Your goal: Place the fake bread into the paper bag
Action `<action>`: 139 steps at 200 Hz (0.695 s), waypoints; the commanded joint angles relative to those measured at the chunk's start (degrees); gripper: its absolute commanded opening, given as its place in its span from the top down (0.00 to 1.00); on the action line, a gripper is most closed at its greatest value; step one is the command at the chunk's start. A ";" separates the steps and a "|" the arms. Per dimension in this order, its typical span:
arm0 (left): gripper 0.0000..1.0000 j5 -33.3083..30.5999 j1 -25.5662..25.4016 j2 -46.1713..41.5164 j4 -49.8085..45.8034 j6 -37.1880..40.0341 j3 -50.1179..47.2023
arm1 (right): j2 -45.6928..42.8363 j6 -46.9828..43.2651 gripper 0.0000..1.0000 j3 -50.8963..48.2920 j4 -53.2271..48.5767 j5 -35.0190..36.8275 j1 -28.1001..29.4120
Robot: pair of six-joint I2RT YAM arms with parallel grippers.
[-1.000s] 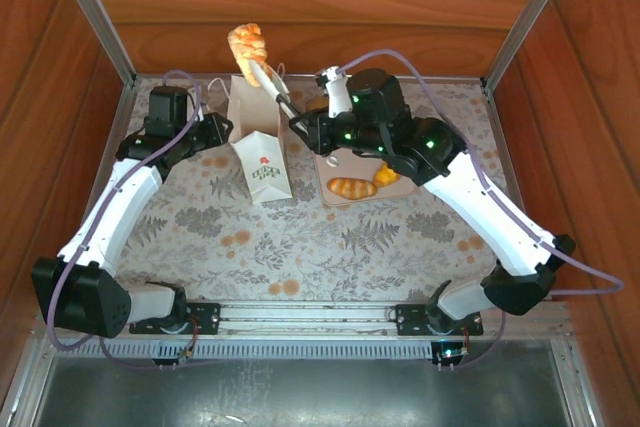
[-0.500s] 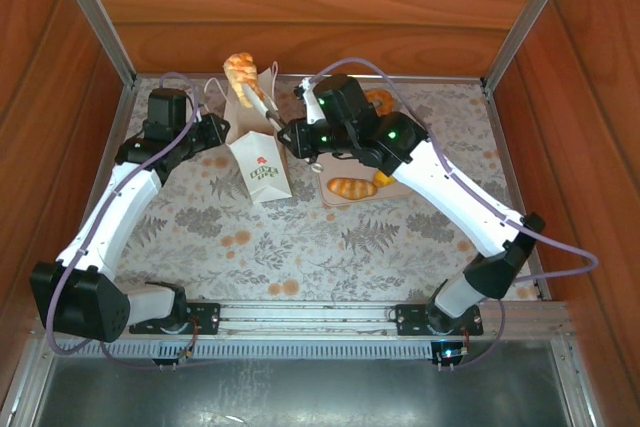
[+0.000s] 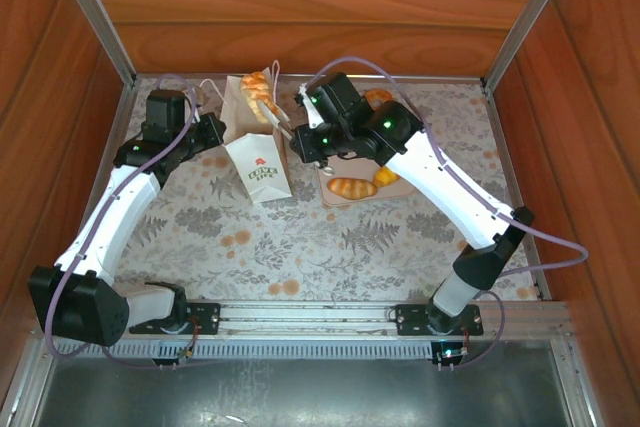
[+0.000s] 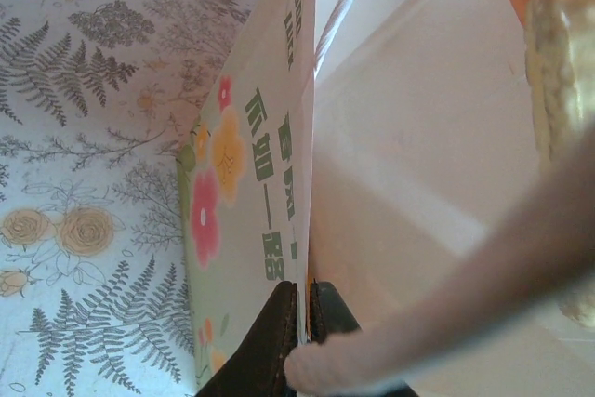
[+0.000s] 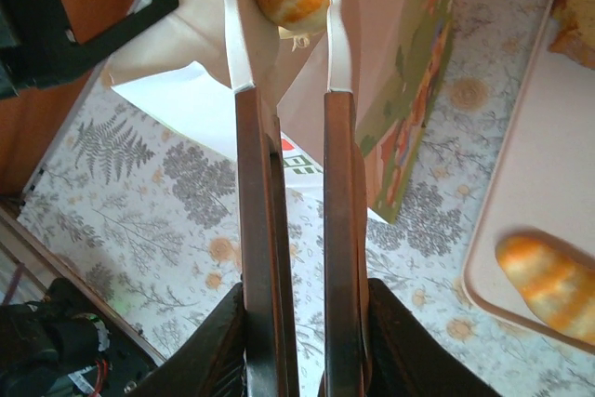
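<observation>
- Top view: my left claw (image 3: 221, 130) is pinched on the rim of the paper bag (image 3: 262, 162), which stands upright just left of the tray (image 3: 330, 197). My right claw (image 3: 298, 139) is clamped on the tongs (image 3: 277, 112). Their tips hold the braided roll (image 3: 258, 85) right at the bag's open mouth.
- Top view, count: 1 bag, 1 tongs, 1 tray. Bread seen: 4, namely the roll, a loaf (image 3: 352, 187), an orange piece (image 3: 387, 177) touching it, and a ring (image 3: 378, 98) behind my right arm. More may sit under that arm; I cannot tell.
- Left wrist view: both dark pads are closed on one paper wall, print outside, blank white inside. Judgement: the paper is thin, light and floppy. Hold it at the rim as here, or the mouth may fold shut or the bag may tip.
- Right wrist view: the tong arms are squeezed nearly parallel between my pads. The roll is nipped between the tips, over the bag's white inside. Bread here: 3 (roll, loaf, and a partial piece at the frame edge).
- Judgement: the roll looks light, rigid and glossy, so narrow metal tips could let it pivot or slip. A bite across its waist seems safest.
</observation>
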 commanded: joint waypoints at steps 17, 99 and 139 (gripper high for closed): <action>0.89 -0.01 -0.24 -0.76 0.54 -1.07 -0.23 | 1.79 -2.97 0.83 3.90 -4.74 3.35 0.75; 0.90 1.73 -0.44 -0.74 0.80 -2.26 0.19 | 7.69 -6.28 0.79 12.69 -13.90 8.67 1.80; 0.90 2.36 -0.84 -0.02 1.04 -2.44 0.47 | 13.90 -10.09 0.79 22.78 -22.77 12.09 2.98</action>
